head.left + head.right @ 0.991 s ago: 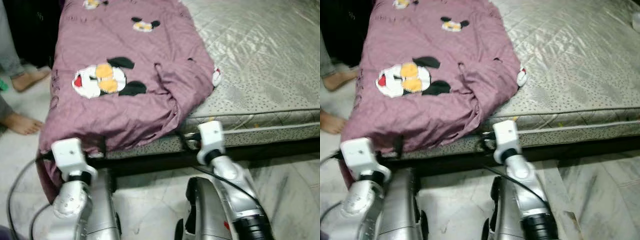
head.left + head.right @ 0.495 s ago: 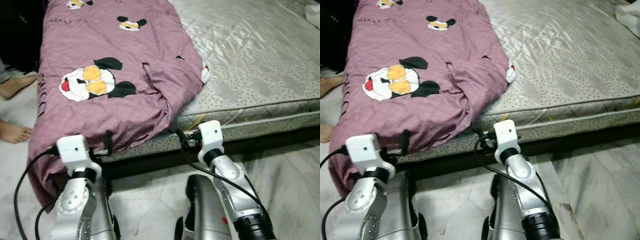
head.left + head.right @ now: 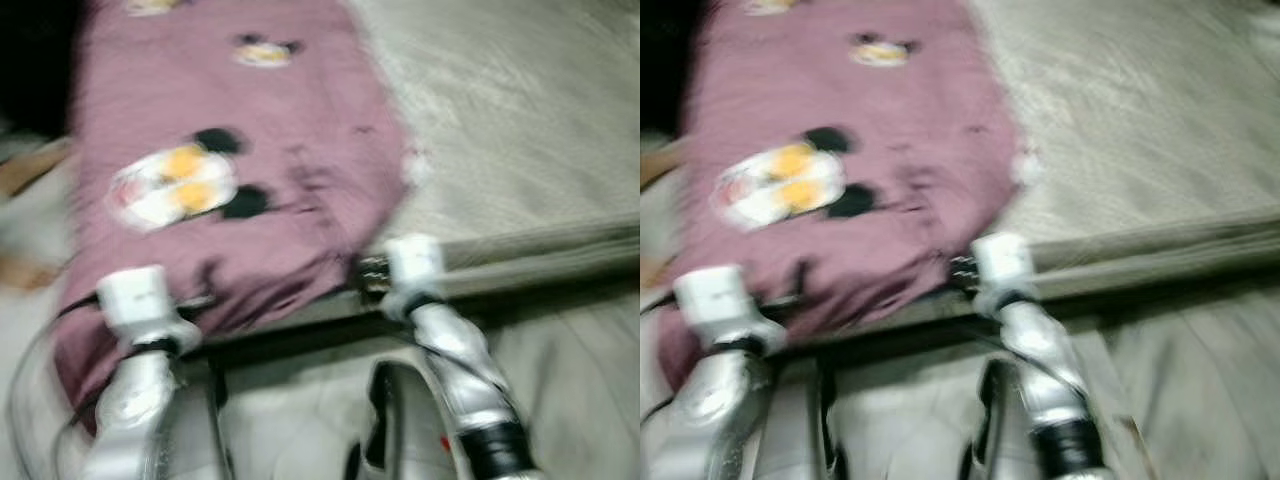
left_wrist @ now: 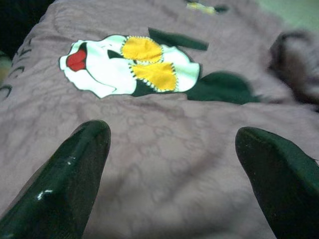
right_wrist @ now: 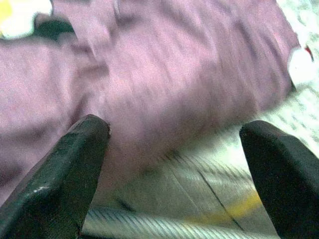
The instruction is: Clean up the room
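The head view had blurred and shifted, so the robot was moving. Both tools, left tool [image 4: 169, 174] and right tool [image 5: 174, 174], gaped wide at the near edge of the mauve cartoon-print blanket [image 3: 240, 150], which lay on the left of the grey quilted mattress [image 3: 520, 130], ungrasped.

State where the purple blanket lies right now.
The purple blanket covers the mattress's left part in the eye views, its near edge draping over the side.

Blanket [image 4: 164, 149] lettering: dark marks along one edge — blurred, not legible.
Blanket cartoon print: a picture only, carries no words or numbers.
Mattress [image 3: 520, 130]: no legible label or brand — view blurred.
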Motion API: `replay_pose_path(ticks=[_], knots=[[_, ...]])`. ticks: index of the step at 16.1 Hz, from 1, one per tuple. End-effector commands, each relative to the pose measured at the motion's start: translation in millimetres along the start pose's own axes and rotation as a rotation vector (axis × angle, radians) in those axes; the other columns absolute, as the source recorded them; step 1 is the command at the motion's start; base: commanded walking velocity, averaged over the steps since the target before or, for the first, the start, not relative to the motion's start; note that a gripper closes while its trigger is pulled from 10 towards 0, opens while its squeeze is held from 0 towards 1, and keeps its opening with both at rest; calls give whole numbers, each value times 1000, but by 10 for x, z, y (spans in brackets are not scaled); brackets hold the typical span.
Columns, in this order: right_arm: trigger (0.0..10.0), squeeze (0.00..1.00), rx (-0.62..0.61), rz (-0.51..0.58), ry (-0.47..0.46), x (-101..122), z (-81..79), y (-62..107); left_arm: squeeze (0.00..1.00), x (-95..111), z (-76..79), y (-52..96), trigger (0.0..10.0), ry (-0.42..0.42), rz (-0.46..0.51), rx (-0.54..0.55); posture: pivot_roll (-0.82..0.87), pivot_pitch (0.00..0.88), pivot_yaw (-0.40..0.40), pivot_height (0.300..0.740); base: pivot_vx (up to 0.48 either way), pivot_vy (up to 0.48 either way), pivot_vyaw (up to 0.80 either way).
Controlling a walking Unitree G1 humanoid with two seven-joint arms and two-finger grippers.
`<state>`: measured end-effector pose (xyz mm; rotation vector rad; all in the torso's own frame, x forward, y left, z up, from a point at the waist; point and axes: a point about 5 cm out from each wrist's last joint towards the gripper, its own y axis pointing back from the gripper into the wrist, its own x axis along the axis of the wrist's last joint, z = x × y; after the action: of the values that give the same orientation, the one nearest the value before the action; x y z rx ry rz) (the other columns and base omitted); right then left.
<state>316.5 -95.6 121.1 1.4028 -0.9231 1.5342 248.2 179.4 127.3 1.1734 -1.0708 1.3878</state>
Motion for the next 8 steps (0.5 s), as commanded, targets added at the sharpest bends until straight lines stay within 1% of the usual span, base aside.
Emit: replay_pose_path(ticks=[1,3,4,6,8], knots=[[10000,0,-35,-63,-7,-167,117,96,0,-42,102,20,10000,10,-19,-33,26,219,-80,495,0,0,0],[10000,0,-28,-65,-8,-173,111,93,0,-51,109,19,10000,6,-23,-33,26,218,-80,495,0,0,0],[10000,0,-20,-53,12,-159,109,87,0,-52,111,18,10000,5,-24,-33,28,215,-80,495,0,0,0],[10000,0,-25,-46,24,-139,110,55,0,-47,111,16,10000,3,-23,-33,31,214,-78,495,0,0,662],[10000,0,-30,-38,13,-115,117,12,0,-42,108,12,10000,0,-21,-31,35,213,-79,495,0,0,747]])
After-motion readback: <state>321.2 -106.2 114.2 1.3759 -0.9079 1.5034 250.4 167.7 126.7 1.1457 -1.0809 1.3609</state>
